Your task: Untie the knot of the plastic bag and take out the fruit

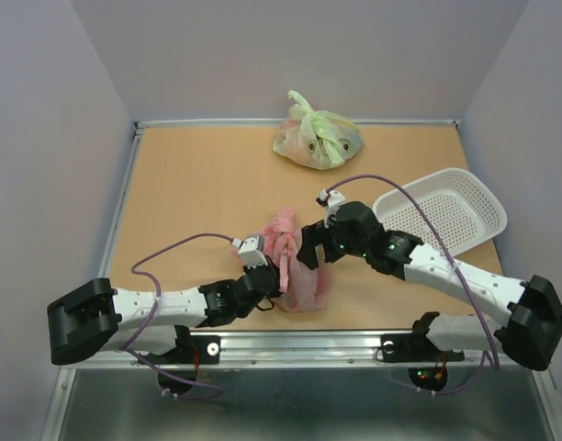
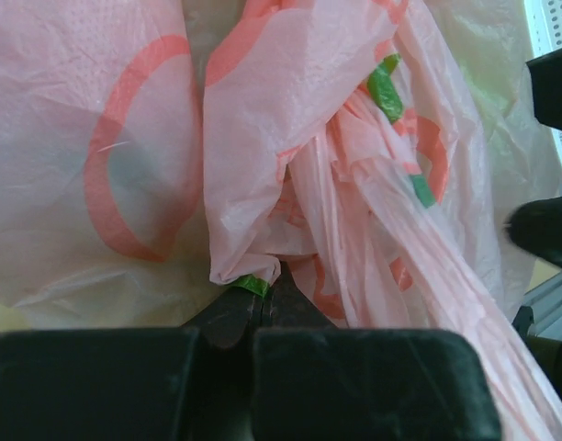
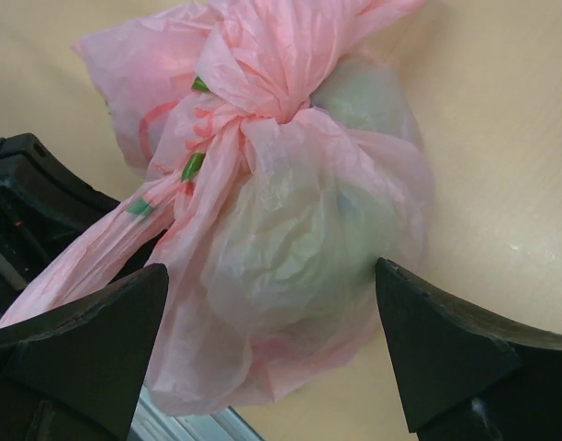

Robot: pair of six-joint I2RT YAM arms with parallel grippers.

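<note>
The pink plastic bag [image 1: 299, 266] lies near the table's front edge, its knot [image 3: 263, 101] tied. Pale rounded fruit [image 3: 290, 239] shows dimly through its skin. My left gripper [image 2: 261, 296] is shut on a fold of the pink bag [image 2: 263, 184] below the knot. My right gripper [image 3: 272, 322] is open, its fingertips [image 3: 391, 285] standing on either side of the bag's bulging body without closing on it. In the top view the right gripper [image 1: 313, 246] is at the bag's right side and the left gripper [image 1: 263, 271] at its left.
A pale green tied bag [image 1: 316, 138] with fruit inside sits at the back middle. A white basket [image 1: 446, 209] stands at the right, behind the right arm. The table's front metal edge [image 1: 299, 342] lies just below the bag.
</note>
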